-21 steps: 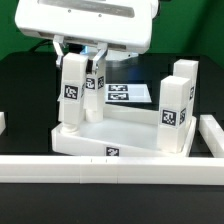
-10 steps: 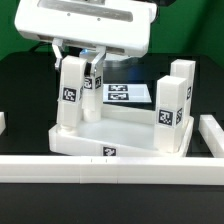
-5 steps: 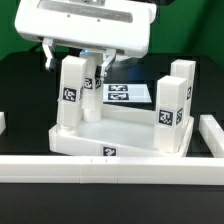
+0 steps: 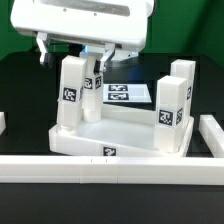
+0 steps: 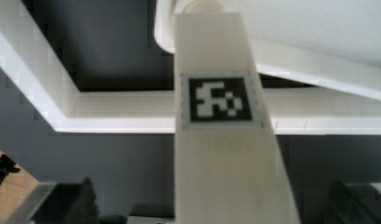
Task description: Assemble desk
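— White plastic leg [image 4: 73, 92] on the exterior view's left: is the gripper [image 4: 72, 55] holding it or not?

— Not any more. A second ago the fingers were pinched on its top; now they stand spread wide, one finger [image 4: 43, 52] out to each side, and the arm has not lifted yet. The leg stands upright on its own in the near-left corner of the desk top [image 4: 125, 140].

— And from the wrist?

— The wrist view looks straight down the leg [image 5: 219, 150], its tag facing the camera, with the rim of the desk top [image 5: 98, 105] behind it. Nothing touches the leg there.

— So that one is seated?

— Not fully, since its round screw end still shows above the desk top. How firmly it is fixed, I cannot tell.

— What else stands?

— Two legs [image 4: 176, 110] on the exterior view's right, and another leg [image 4: 93, 88] just behind the released one. Only the two on the right look fully mounted, so the desk isn't done yet.
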Robot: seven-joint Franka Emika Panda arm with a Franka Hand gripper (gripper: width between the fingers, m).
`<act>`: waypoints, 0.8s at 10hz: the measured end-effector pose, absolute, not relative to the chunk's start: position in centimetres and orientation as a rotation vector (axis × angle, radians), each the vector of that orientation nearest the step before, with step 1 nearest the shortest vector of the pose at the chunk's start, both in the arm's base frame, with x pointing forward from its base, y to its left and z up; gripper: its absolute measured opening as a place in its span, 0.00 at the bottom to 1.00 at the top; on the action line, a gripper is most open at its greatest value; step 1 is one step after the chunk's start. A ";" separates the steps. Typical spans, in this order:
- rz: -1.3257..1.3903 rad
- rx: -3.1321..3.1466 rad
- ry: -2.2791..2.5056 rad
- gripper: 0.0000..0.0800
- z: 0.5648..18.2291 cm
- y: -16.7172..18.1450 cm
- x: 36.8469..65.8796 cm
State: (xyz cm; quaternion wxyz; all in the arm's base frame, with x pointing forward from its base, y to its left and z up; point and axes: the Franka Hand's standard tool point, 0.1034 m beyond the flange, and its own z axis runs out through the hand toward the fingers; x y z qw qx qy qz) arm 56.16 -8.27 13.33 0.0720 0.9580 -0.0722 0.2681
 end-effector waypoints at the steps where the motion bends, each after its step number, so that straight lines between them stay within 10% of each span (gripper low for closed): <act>1: 0.792 2.902 -0.227 0.81 14.0 -8.1 56.4; 8: 0.542 3.043 -0.259 0.81 13.3 -7.9 56.5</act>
